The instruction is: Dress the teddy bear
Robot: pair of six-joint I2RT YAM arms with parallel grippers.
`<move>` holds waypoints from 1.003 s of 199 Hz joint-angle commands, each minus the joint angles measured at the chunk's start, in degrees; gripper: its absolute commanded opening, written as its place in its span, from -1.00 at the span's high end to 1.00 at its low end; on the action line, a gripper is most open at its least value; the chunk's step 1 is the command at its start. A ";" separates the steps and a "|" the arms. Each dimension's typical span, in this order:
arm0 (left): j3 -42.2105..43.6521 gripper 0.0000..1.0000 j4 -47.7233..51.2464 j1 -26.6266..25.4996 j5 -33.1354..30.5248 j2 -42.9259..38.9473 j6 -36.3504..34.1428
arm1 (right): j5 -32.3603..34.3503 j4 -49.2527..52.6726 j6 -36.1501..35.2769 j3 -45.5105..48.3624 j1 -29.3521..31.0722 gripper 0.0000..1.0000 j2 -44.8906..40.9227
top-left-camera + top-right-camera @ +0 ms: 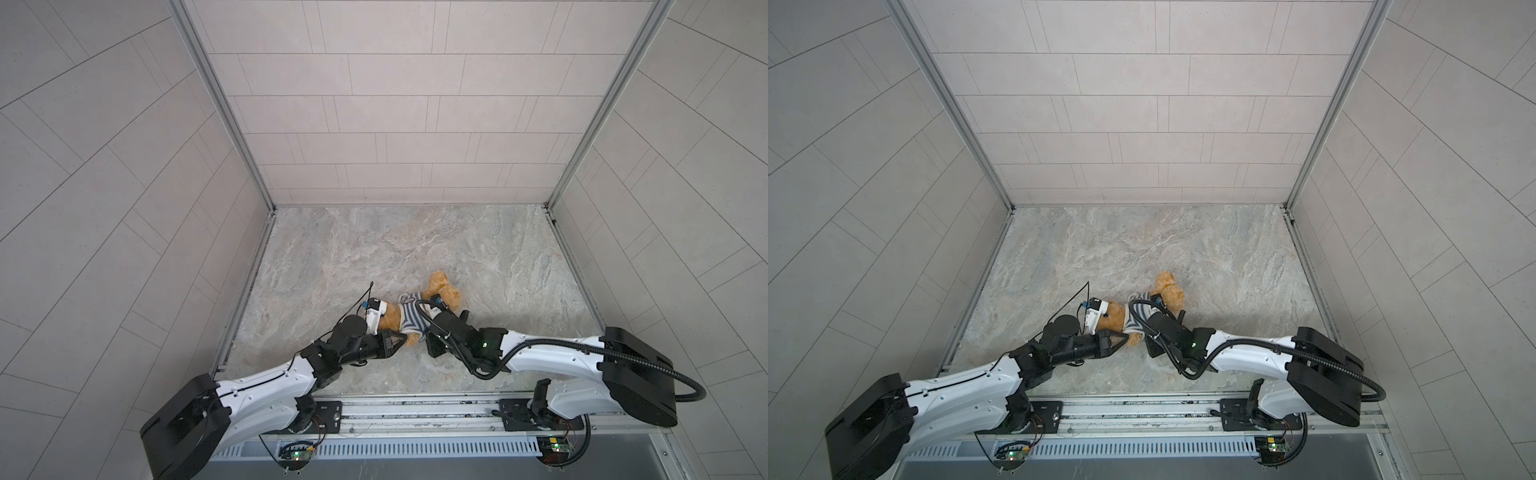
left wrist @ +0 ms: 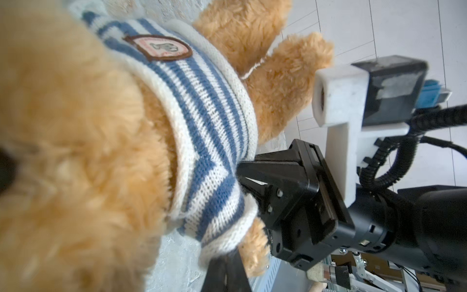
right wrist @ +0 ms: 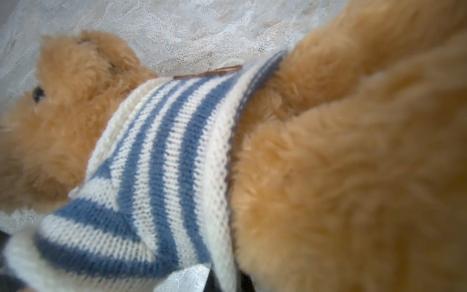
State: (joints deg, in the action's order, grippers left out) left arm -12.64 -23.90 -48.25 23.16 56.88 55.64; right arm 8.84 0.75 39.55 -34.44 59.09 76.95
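The teddy bear lies on its side on the marble tabletop in both top views, head towards my left arm, legs pointing far right. A blue-and-white striped shirt covers its torso, badge on the chest. My left gripper is shut on the shirt's sleeve cuff, where a furry arm pokes out. My right gripper is shut on the shirt's white hem at the bear's waist. The bear's head fills the left side of the left wrist view.
The marble tabletop is walled by tiled panels on the left, back and right, with metal posts in the far corners. A metal rail with both arm bases runs along the near edge. Both arms meet near the table's front middle.
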 commanded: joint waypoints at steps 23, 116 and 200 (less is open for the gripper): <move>-0.62 1.00 0.37 1.38 5.89 -0.26 -2.90 | 5.29 5.60 -0.53 -0.62 -0.56 1.00 -0.35; 0.40 0.96 5.92 3.99 4.94 -0.75 -6.81 | 0.85 3.28 -2.85 -1.95 1.29 1.00 -0.80; 0.26 0.11 21.77 3.72 -4.72 -12.28 -5.88 | -1.77 -1.11 -3.77 -9.30 7.17 1.00 8.42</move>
State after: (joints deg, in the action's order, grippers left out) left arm -11.60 -11.62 -44.62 22.24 48.21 51.24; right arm 7.70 0.86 36.16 -42.09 65.30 83.85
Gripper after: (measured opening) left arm 0.422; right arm 0.049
